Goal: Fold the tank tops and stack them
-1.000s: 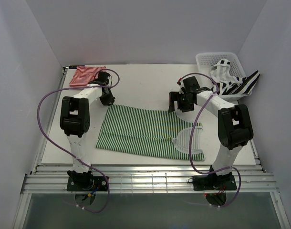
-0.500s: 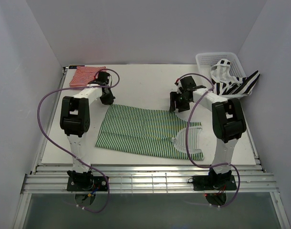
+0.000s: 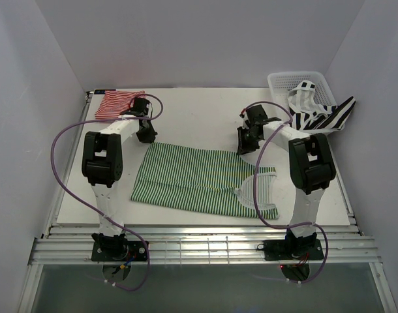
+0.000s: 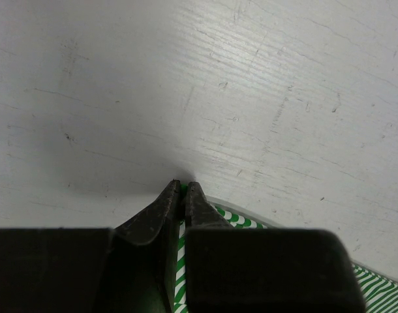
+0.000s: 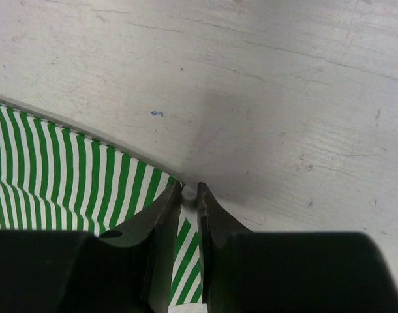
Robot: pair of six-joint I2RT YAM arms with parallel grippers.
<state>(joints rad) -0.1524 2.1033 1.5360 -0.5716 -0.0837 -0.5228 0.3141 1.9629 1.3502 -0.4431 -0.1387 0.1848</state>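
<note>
1. Red-and-white tank top (image 3: 119, 103): a small bundle on the table (image 3: 199, 111), behind the green-and-white tank top and off its left end. It lies apart from that top, and no gripper touches it.

2. Left gripper (image 3: 147, 137): at the far left corner of the green-and-white tank top. In the left wrist view its fingers (image 4: 156, 212) are pressed nearly together, clamped on the cloth edge. A thin sliver of green stripe shows between them.

3. Green-and-white tank top (image 3: 199, 179): spread flat at mid-table, long side running left to right, with the straps and neck opening at the right end. This is the landmark for all other entries.

4. Right gripper (image 3: 246, 145): at the far edge of the green-and-white tank top, toward its right end. In the right wrist view the fingers (image 5: 156, 215) stand close together over a corner of the cloth, with a narrow band of stripes caught between them.

5. White lattice basket (image 3: 284, 79): well behind and to the right of the green-and-white tank top, in the table's far right corner.

6. Black-and-white tank top (image 3: 316, 114): draped out of the basket over its near rim, behind and to the right of the green-and-white tank top, not touching it.
</note>
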